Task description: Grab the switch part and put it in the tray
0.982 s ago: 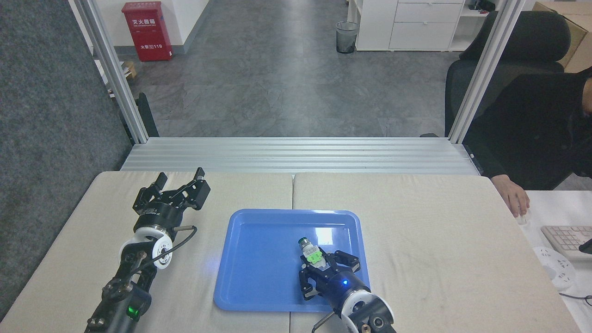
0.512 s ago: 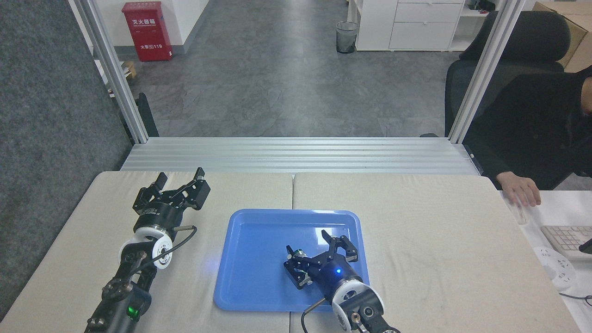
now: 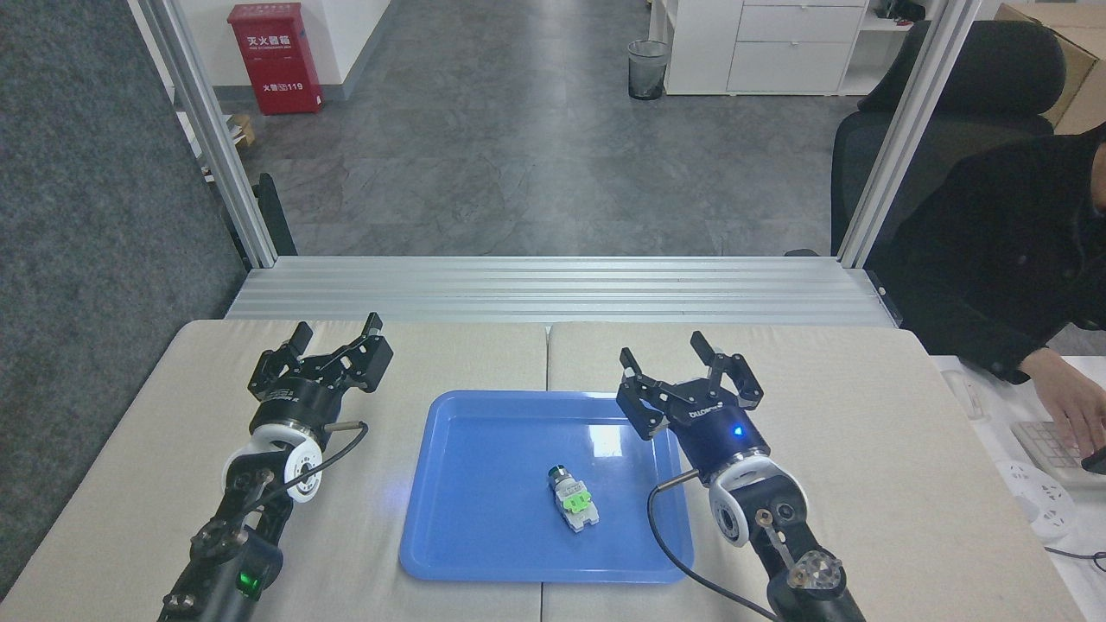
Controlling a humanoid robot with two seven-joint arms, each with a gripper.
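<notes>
since the small silver, green and white switch part [image 3: 571, 498] lies inside the glossy blue plastic tray [image 3: 484, 553], placing looks done; my right gripper [image 3: 684, 363] and left gripper [image 3: 335, 339] hover spread, empty; next, i'd simply park.

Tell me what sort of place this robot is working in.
Probably an office used as a robot test bench: padded table in an aluminium frame, white drawer cabinet, a person at a keyboard, red fire box.

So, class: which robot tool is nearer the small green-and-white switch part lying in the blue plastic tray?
Right. The right tool hovers just beyond the switch part, to its right; the left tool sits farther away, off the tray.
</notes>
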